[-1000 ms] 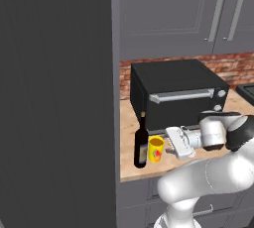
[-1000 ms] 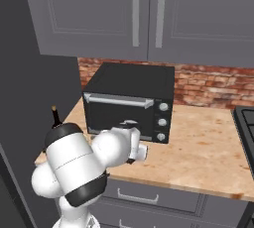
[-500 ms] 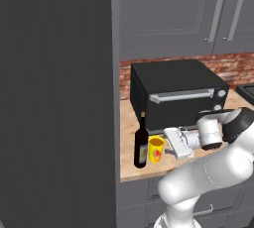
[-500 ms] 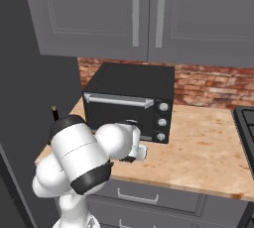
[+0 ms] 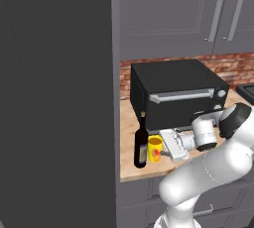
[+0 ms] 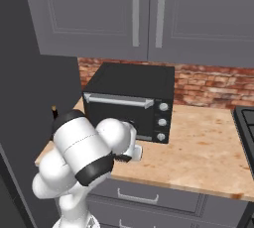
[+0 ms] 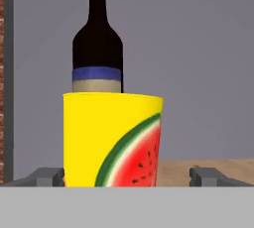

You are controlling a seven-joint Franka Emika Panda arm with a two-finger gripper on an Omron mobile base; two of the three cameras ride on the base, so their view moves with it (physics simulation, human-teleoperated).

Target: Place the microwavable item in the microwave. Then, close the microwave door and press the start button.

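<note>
The cup (image 7: pixel 111 140) stands on the worktop (image 5: pixel 130 128), just right of the bottle (image 5: pixel 141 144). The fingers (image 7: pixel 49 176) are spread wide, flanking it. They should close squarely on the cup without nudging the bottle.

Light was even, diffuse, no glare; rendered frames soft and pixelated; tall panel (image 5: pixel 54 98) at left stayed dim
</note>
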